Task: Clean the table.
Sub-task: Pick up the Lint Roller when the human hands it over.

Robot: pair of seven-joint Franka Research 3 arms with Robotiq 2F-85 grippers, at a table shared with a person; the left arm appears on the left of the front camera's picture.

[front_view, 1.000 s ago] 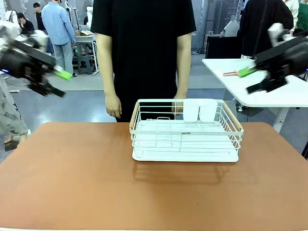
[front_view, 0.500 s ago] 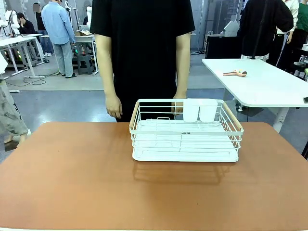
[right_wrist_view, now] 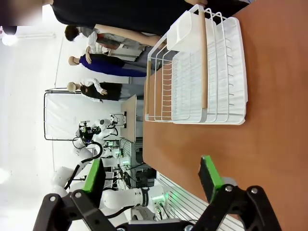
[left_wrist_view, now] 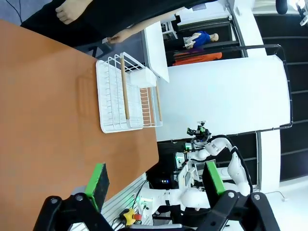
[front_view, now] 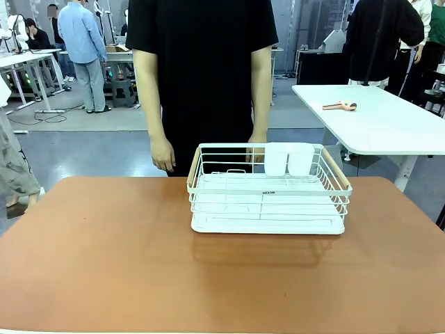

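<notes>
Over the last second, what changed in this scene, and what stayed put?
Both arms drew back outward from the front view's upper corners. The left gripper and right gripper are open and empty; nothing was grasped or released. The white rack with its white containers sits unmoved on the table, the person standing behind it.

Smooth matt table [front_view: 104,264]; white wire rack [front_view: 268,225] with pale wooden handles [front_view: 338,169].
</notes>
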